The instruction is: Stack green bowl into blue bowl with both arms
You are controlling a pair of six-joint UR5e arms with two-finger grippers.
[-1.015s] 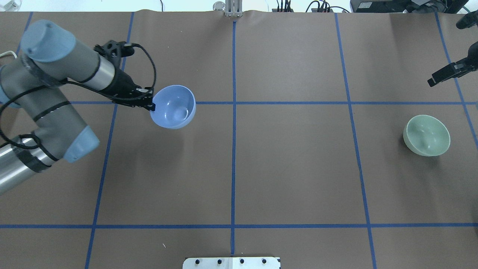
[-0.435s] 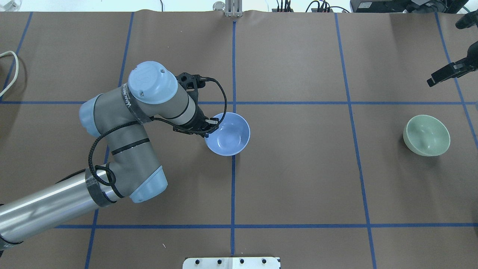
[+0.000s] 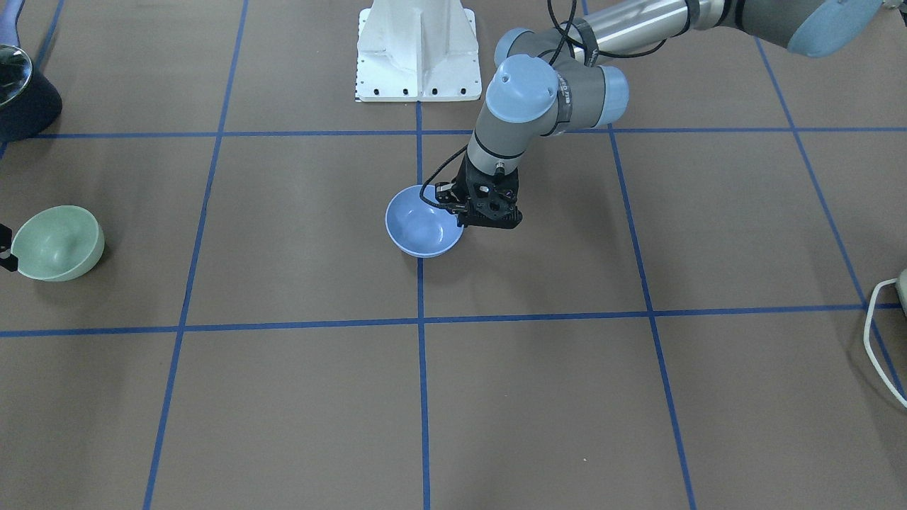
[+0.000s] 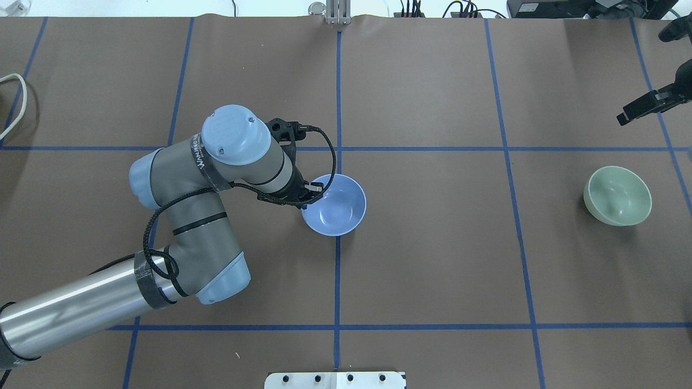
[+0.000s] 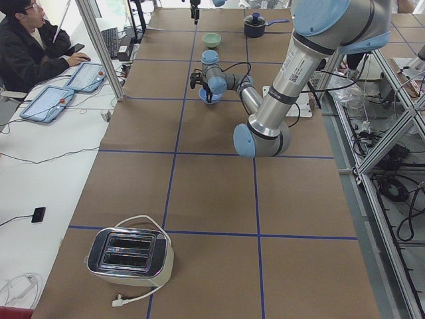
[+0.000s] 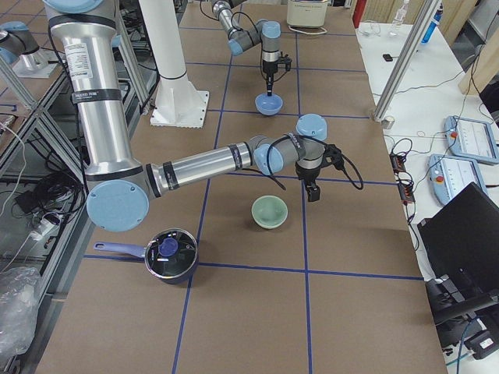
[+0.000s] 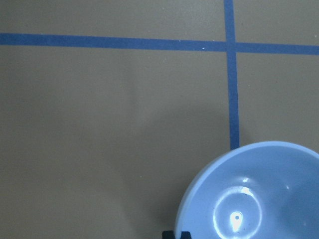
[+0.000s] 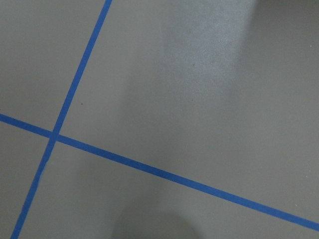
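Note:
The blue bowl [image 4: 336,207] sits upright at the table's centre line, also in the front view [image 3: 421,228] and the left wrist view [image 7: 259,199]. My left gripper [image 4: 309,195] is shut on its rim on the robot's left side [image 3: 460,212]. I cannot tell whether the bowl rests on the table or hangs just above it. The green bowl [image 4: 617,195] stands alone at the far right [image 6: 269,212]. My right gripper [image 4: 627,115] hovers beyond it, apart from it. The right gripper is open. Its wrist view shows only table and tape.
A dark pot with a lid [image 6: 170,261] stands at the table's right end. A toaster [image 5: 129,256] with a white cable [image 4: 13,102] is at the left end. The white pedestal [image 3: 418,49] is at the robot's edge. Blue tape lines grid the brown table.
My left arm has carried the blue bowl to the right and toward the robot, from the left half to the centre line. The green bowl and right arm have hardly moved.

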